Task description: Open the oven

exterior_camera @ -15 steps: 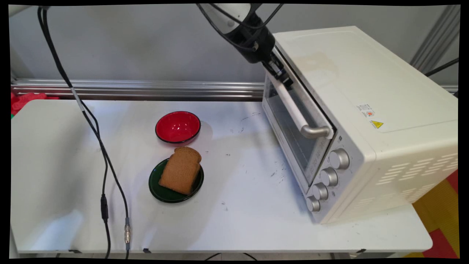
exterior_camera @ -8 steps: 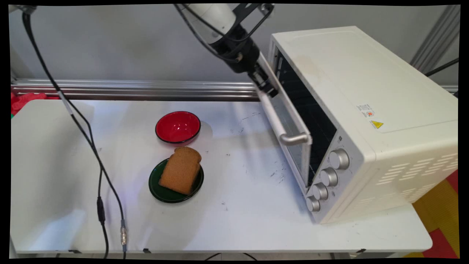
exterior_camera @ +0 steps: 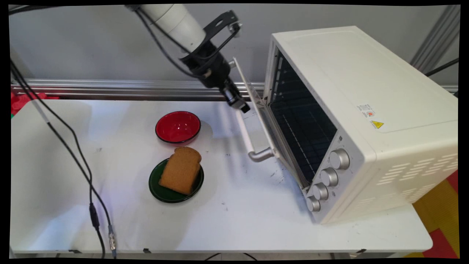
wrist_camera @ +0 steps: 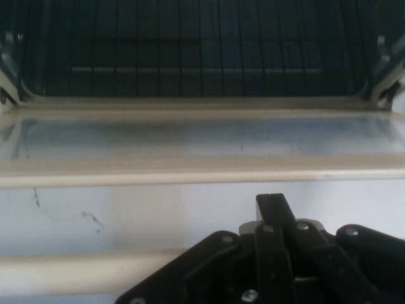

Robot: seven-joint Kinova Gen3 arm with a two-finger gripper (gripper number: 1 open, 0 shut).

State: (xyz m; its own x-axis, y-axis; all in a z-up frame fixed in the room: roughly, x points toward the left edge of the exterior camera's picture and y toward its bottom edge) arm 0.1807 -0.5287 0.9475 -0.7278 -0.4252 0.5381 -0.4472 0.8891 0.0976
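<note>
One cream toaster oven [exterior_camera: 366, 91] on the right of the tabletop [exterior_camera: 238, 220], dark wire rack inside. Door [exterior_camera: 256, 106] hinged at the bottom, tilted about halfway down. Pale bar handle [exterior_camera: 244, 134] along the door's free edge, long axis running from the wall towards the near side. Gripper [exterior_camera: 242, 106] at the handle's middle, touching or just beside it; spread of the jaws impossible to tell. Well apart to the left: red bowl [exterior_camera: 178, 126], bread slice [exterior_camera: 181, 170] on green plate [exterior_camera: 157, 190].
</note>
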